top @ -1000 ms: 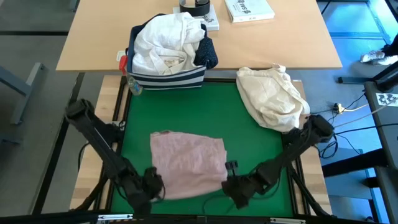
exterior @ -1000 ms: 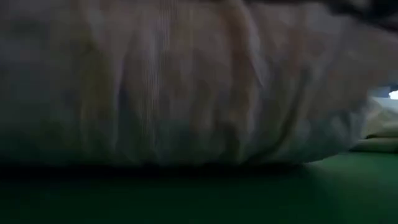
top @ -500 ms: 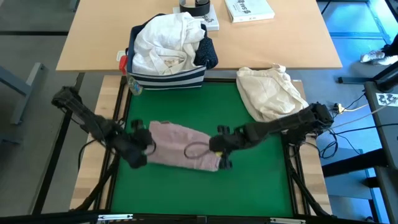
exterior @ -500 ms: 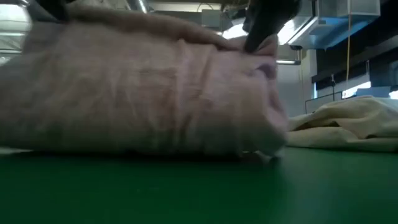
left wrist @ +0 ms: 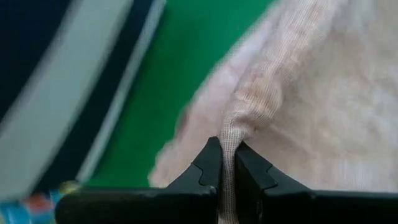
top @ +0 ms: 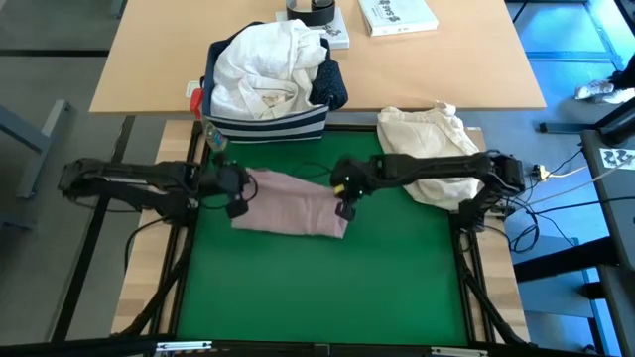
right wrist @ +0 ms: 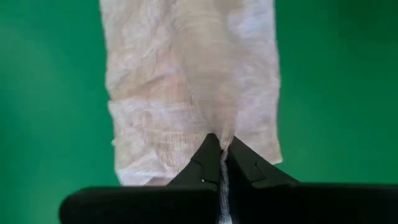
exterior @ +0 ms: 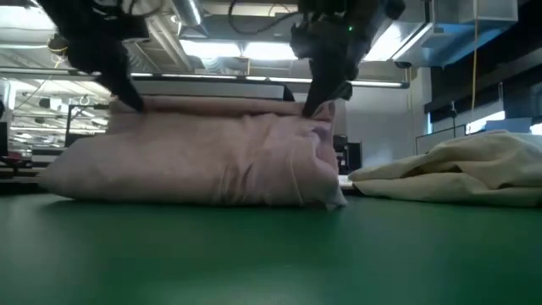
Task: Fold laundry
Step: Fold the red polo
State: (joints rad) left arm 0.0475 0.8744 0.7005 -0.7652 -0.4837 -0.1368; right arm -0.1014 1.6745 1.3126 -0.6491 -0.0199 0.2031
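The pale pink top (top: 290,204) hangs from both grippers over the green mat (top: 327,288), its lower edge down at the mat. My left gripper (top: 240,195) is shut on the top's left end and my right gripper (top: 344,201) on its right end. In the low view the left gripper (exterior: 129,100) and the right gripper (exterior: 319,105) hold the upper edge well above the mat. More laundry, a white shirt (top: 260,64) and a navy dotted shirt (top: 332,85), sits in the bin. My left gripper pinches a bunched edge (left wrist: 232,132) at the pink top's left end between its two fingers, coming down at a slant. The cloth under it hangs down toward the mat. My right gripper pinches the edge (right wrist: 221,138) at the top's right end between its fingertips, slanting down from above. The upper edge (exterior: 224,103) runs nearly straight between the two grippers, and the rest hangs down to the mat.
A navy bin with white stripes (top: 270,123) stands at the mat's far left, close to my left gripper. A cream-beige cloth bundle (top: 433,151) lies at the far right, under my right arm. A book (top: 397,14) lies on the wooden table behind. The mat's near half is bare green.
Both grippers, staying shut, have swung from the mat's near edge toward its far edge, carrying the hanging pink top with them. The top now hangs farther back over the mat.
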